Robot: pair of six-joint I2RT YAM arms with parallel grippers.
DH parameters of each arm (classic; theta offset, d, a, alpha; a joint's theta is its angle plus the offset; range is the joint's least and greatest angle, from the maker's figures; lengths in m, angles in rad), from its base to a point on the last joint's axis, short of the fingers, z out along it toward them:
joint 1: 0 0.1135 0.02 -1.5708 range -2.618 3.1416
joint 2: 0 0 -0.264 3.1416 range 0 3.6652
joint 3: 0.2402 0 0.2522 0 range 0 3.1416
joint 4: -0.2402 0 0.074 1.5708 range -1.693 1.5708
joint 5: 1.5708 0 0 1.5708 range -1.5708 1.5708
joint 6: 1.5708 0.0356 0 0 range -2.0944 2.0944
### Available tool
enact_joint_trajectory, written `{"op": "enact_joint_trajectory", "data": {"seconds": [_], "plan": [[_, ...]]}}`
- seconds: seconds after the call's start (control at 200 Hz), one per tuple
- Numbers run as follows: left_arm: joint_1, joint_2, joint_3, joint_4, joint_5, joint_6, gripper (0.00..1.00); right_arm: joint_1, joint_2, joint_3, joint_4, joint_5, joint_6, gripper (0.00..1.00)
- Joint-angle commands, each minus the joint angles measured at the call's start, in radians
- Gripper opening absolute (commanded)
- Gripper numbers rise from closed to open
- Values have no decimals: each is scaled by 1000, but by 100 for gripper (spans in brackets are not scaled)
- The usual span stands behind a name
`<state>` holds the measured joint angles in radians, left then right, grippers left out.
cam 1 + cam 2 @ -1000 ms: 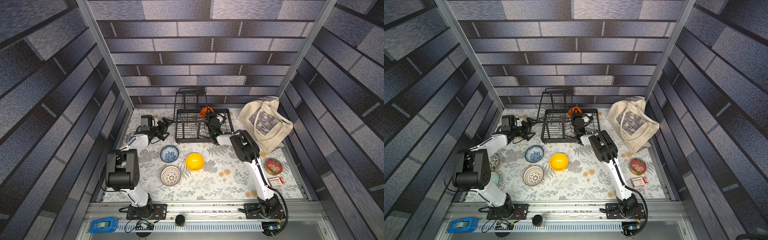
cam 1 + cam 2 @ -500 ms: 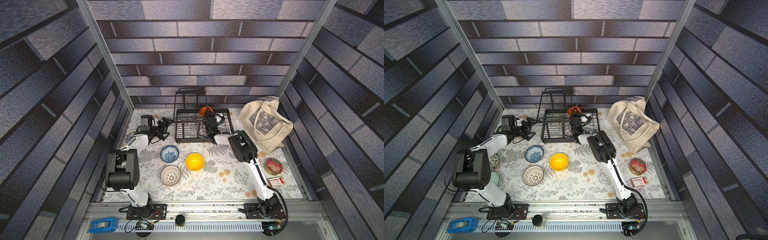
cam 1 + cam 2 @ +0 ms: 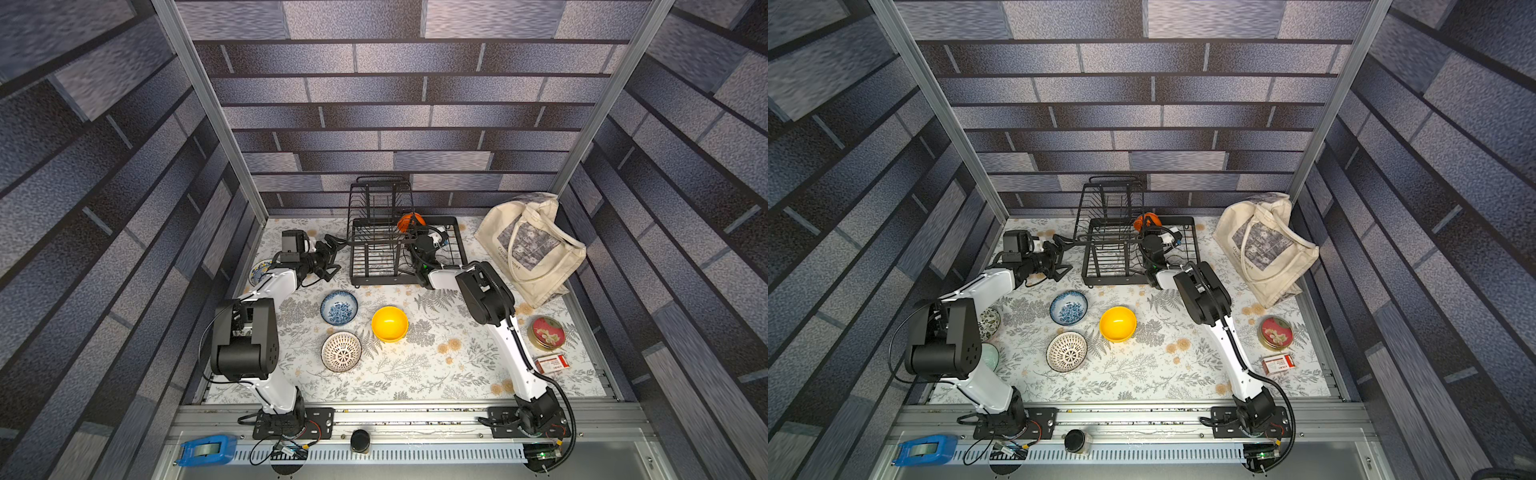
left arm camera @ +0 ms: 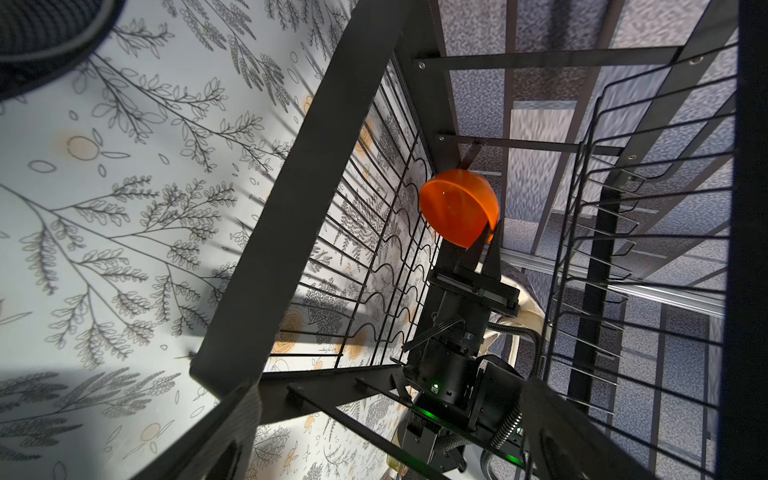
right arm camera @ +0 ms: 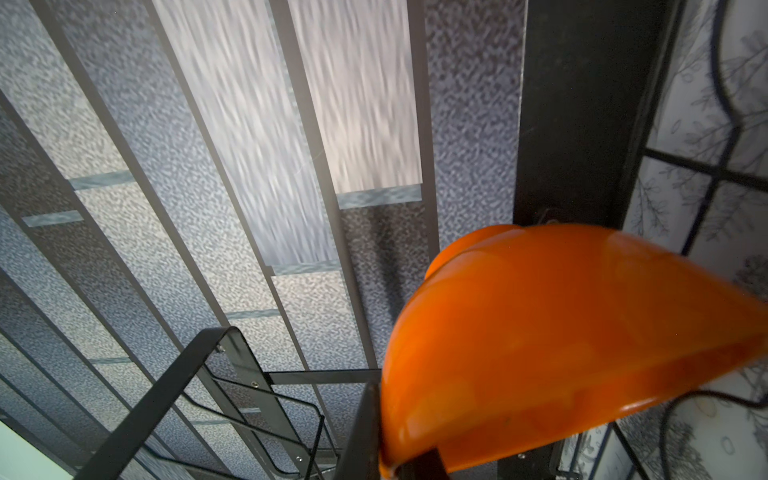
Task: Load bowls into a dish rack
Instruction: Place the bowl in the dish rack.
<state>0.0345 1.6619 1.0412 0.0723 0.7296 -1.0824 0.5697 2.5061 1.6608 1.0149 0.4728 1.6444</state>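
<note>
In both top views your right arm reaches forward with its elbow raised and its forearm over the near rim of the dish rack [image 3: 376, 279]. The right gripper [image 3: 415, 231] is clamped on the rim of the orange bowl [image 3: 409, 221], holding it inside the lower tier, just beyond the fingertips and beside the raised basket. Your left arm is folded and aimed at the rack's end. The left gripper [image 3: 337, 255] has its jaws spread wide with nothing between them, its fingertips just short of the end wall. The rack's long axis runs from those open jaws across toward the right gripper. Back toward the arm bases from both grippers, the yellow bowl [image 3: 389, 323], blue floral bowl [image 3: 338, 307] and white lattice bowl [image 3: 340, 351] sit mouth up on the tablecloth [image 3: 415, 374], well apart from the rack. A blue-yellow bowl [image 3: 259, 270] lies beside the left wrist, and in a top view a leafy dark bowl [image 3: 990, 324] shows by the left elbow. In the left wrist view you look along the rack's length, and the orange bowl [image 4: 457, 208] is tipped up on its edge above the curved dividers, pinched at its rim. In the right wrist view one of the fingers [image 5: 363, 432] meets that rim. The bowl's outer dome and foot face the lens, and its mouth is turned away.
</note>
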Motion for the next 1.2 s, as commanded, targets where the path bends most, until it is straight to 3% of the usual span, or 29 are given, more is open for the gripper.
{"op": "enact_joint_trajectory", "data": {"seconds": [0.0,0.225,0.927,1.192], "plan": [[7,-4,-13,29,14,-12,100,3,0,-19,-322,-139,-2,1],[9,-5,-14,33,15,-16,100,-11,14,1,-377,-203,34,9],[7,1,-20,47,21,-29,100,-3,9,-52,-326,-177,-75,12],[5,3,-20,48,21,-31,100,1,14,-81,-315,-175,-42,16]]}}
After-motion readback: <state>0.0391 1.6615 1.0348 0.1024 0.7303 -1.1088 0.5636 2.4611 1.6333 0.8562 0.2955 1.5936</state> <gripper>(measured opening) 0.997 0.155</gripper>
